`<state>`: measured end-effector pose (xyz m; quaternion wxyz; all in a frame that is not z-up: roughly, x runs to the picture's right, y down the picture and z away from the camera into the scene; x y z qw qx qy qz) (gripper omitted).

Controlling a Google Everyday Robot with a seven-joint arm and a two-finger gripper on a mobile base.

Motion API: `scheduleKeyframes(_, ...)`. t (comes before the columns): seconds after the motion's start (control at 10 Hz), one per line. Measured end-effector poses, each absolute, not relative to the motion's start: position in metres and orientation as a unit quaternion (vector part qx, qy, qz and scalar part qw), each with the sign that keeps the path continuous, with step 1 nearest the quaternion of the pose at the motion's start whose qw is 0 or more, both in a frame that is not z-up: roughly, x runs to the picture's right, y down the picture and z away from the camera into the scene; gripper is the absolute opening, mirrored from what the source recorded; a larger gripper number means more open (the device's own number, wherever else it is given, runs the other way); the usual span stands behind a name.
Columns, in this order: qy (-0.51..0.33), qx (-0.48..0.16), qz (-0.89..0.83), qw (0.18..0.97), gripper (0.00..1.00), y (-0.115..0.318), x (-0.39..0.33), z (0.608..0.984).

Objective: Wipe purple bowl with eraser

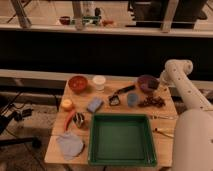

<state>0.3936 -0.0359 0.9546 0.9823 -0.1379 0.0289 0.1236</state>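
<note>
The purple bowl [146, 82] sits at the table's far right corner. My white arm rises from the lower right, bends at a rounded joint, and reaches down-left to the bowl's right rim. The gripper [160, 81] is at that rim and is shut. The eraser does not show; I cannot tell whether it is in the gripper.
On the wooden table [165, 145] are a red-orange bowl [77, 83], white cup [99, 81], black-handled brush [120, 94], blue sponge [94, 104], small grey-blue cup [132, 99], dark grape-like bunch [152, 102], grey cloth [70, 144] and a green tray [122, 159]. A dark ledge runs behind.
</note>
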Motion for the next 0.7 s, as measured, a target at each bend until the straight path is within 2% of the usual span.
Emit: scheduleKeyframes(0.7,0.044,-0.112,0.124,0.985,0.14,-0.067,0.393,0.983)
